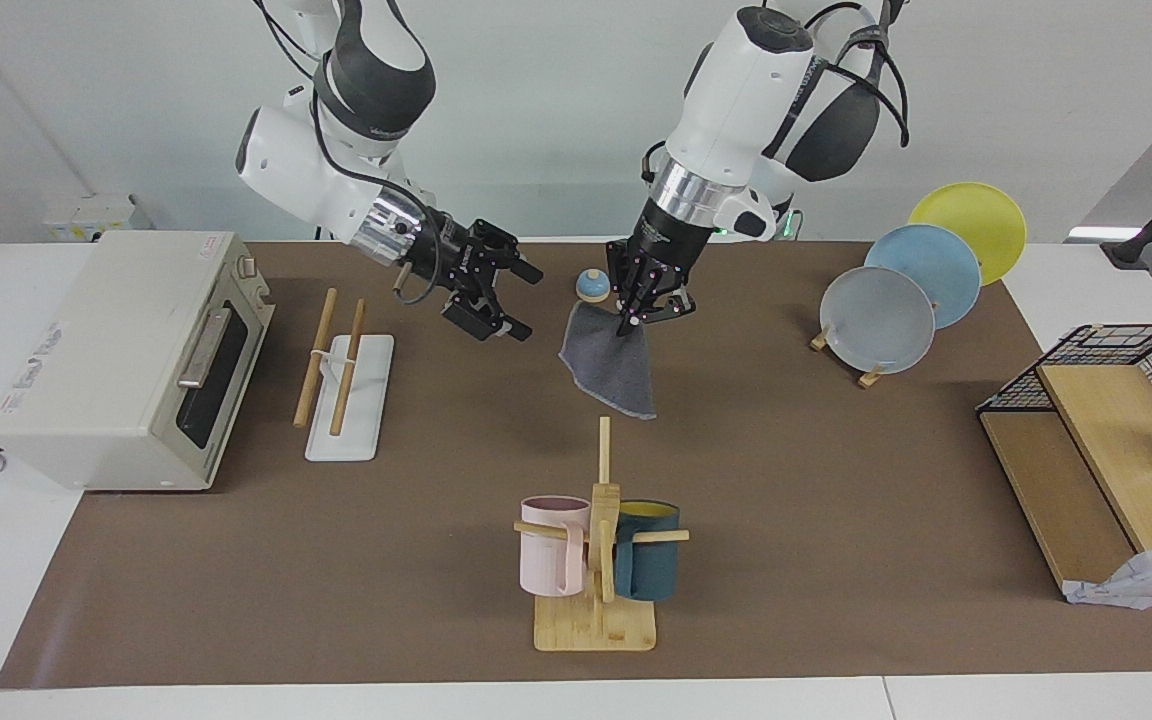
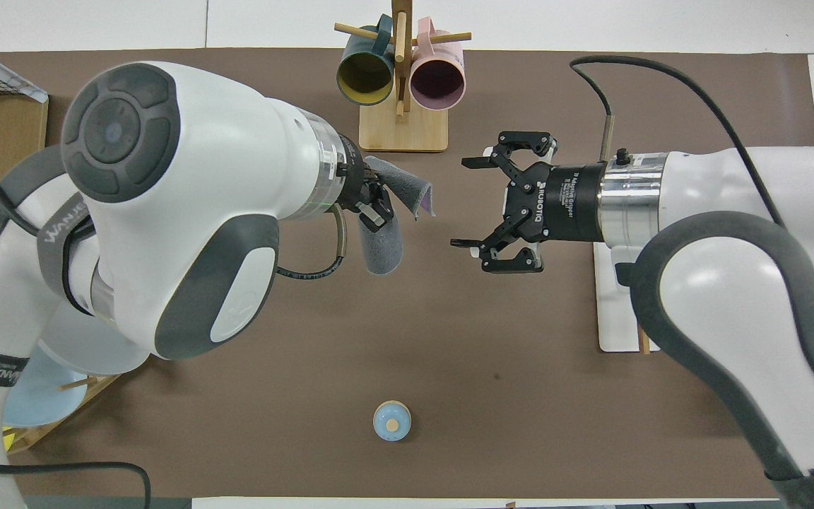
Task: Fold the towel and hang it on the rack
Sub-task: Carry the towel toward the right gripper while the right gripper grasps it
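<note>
The towel point(image 1: 611, 365) hangs from my left gripper point(image 1: 648, 310), which is shut on its upper edge above the middle of the brown mat. Its dark grey face shows; a sliver of purple shows in the overhead view point(image 2: 423, 203). My left gripper point(image 2: 373, 206) is up in the air. My right gripper point(image 1: 524, 300) is open and empty, raised beside the towel and pointing at it across a small gap, also seen in the overhead view point(image 2: 465, 203). The rack point(image 1: 346, 395), a white base with two wooden rods, lies on the mat toward the right arm's end; overhead my right arm hides most of it point(image 2: 612, 311).
A toaster oven point(image 1: 126, 360) stands beside the rack at the right arm's end. A mug tree point(image 1: 601, 540) with pink and blue mugs stands farther from the robots than the towel. A small blue knobbed object point(image 1: 592, 287) sits near the robots. A plate stand point(image 1: 896, 300) and wire-and-wood shelf point(image 1: 1106, 440) occupy the left arm's end.
</note>
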Controlling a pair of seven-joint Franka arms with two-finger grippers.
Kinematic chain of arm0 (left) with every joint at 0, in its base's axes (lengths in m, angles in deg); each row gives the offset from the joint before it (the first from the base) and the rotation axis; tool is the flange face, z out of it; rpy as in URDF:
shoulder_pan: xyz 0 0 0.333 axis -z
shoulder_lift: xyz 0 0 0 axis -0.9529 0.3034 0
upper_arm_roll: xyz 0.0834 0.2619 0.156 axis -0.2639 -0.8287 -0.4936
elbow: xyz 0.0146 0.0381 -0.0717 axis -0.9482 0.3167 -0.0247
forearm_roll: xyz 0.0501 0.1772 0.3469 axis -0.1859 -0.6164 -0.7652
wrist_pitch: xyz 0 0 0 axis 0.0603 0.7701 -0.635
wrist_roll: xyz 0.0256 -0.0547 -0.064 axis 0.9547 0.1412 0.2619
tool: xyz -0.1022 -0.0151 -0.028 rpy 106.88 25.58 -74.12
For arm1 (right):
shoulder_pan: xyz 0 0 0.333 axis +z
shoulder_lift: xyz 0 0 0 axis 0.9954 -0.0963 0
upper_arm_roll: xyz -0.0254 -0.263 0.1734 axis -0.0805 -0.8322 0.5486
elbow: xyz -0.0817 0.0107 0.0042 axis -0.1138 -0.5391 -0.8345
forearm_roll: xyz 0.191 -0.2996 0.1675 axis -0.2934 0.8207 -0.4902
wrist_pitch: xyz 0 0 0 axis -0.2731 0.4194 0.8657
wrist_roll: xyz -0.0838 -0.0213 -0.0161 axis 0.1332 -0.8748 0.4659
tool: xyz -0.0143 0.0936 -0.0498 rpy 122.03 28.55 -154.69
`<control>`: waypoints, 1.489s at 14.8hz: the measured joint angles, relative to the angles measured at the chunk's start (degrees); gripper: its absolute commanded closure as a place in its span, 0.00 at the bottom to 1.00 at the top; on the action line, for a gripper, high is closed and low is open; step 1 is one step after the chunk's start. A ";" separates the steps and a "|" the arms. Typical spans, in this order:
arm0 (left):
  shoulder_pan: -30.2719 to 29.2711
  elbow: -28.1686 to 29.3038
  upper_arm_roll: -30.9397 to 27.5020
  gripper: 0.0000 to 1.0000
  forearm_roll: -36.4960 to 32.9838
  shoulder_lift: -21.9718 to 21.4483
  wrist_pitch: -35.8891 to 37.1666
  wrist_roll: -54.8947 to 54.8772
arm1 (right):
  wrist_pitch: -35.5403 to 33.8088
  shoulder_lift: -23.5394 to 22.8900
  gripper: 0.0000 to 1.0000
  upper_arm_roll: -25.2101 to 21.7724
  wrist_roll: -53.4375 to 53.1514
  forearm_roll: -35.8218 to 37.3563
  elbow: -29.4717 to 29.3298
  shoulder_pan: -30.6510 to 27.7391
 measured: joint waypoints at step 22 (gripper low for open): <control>0.93 0.00 -0.05 1.00 -0.50 -0.08 -0.47 0.47 | 11.47 -4.37 1.00 0.18 4.73 0.00 0.04 6.26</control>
